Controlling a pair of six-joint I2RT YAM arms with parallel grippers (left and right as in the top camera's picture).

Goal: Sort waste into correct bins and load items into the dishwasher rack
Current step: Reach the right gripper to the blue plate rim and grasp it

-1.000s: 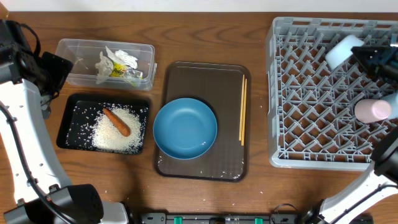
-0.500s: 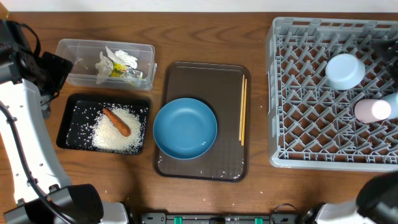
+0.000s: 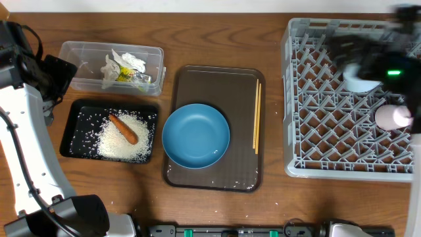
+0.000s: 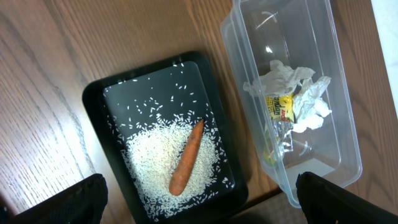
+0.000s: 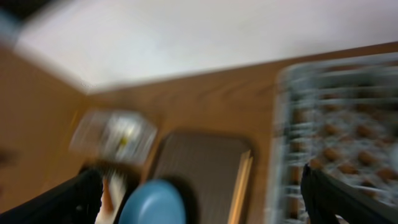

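Observation:
The large blue bowl (image 3: 195, 135) sits on the brown serving tray (image 3: 214, 82), with the chopsticks (image 3: 257, 117) along the tray's right side. In the grey rack (image 3: 309, 99) lie the small pale-blue bowl (image 3: 358, 83) and the pale pink cup (image 3: 393, 117). My right gripper (image 3: 368, 56) is a blur over the rack's back; in its wrist view it (image 5: 202, 199) is open and empty. The black tray (image 4: 93, 99) holds rice (image 4: 155, 168) and the carrot (image 4: 186, 158). Wrappers (image 4: 292, 102) lie in the clear tub (image 4: 323, 37). My left gripper (image 4: 199, 202) hangs open above the black tray.
The clear tub (image 3: 79, 49) and black tray (image 3: 71, 128) stand side by side at the left, by my left arm (image 3: 26, 105). The brown tray fills the middle. The right wrist view is motion-blurred, showing the blue bowl (image 5: 152, 202) and chopsticks (image 5: 239, 186).
My right gripper has opened and let go of the small pale-blue bowl, which now rests in the rack. The right arm is swinging over the rack. The left arm has not moved.

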